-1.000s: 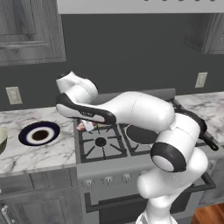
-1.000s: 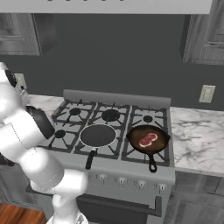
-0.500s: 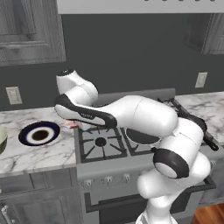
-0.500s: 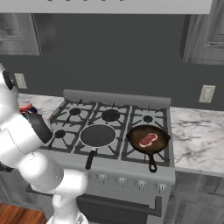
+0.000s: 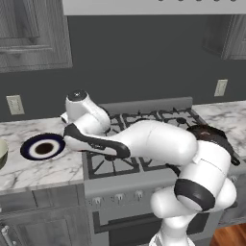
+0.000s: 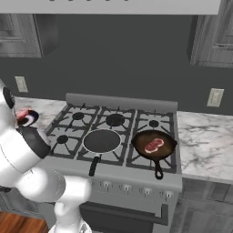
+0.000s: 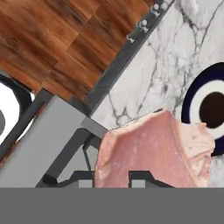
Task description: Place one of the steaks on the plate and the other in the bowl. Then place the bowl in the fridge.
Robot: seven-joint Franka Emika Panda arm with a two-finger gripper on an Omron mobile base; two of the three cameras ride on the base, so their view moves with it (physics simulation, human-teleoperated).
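In the hand view, a pale pink steak (image 7: 153, 151) hangs between my gripper's (image 7: 113, 180) dark tips, with the gripper shut on it. It hovers over the marble counter beside the stove's left edge. The navy-rimmed plate (image 7: 192, 98) lies just past the steak. From the left base view, my arm reaches left across the stove and its hand ends just right of the plate (image 5: 30, 146). The cream-green bowl (image 5: 2, 153) peeks in at the far left edge. The darker marbled steak (image 6: 154, 145) lies in the black frying pan (image 6: 169, 140). The fridge is out of view.
The frying pan sits on the stove's front right burner, handle toward the front. A second round black pan (image 6: 101, 140) sits front centre. Marble counter (image 5: 38, 170) flanks the stove on both sides. The counter's front edge and wood floor (image 7: 57, 39) lie below the hand.
My arm has swung left, carrying the pink steak from over the stove's left burners to the counter beside the plate. The pan and its steak have not moved.
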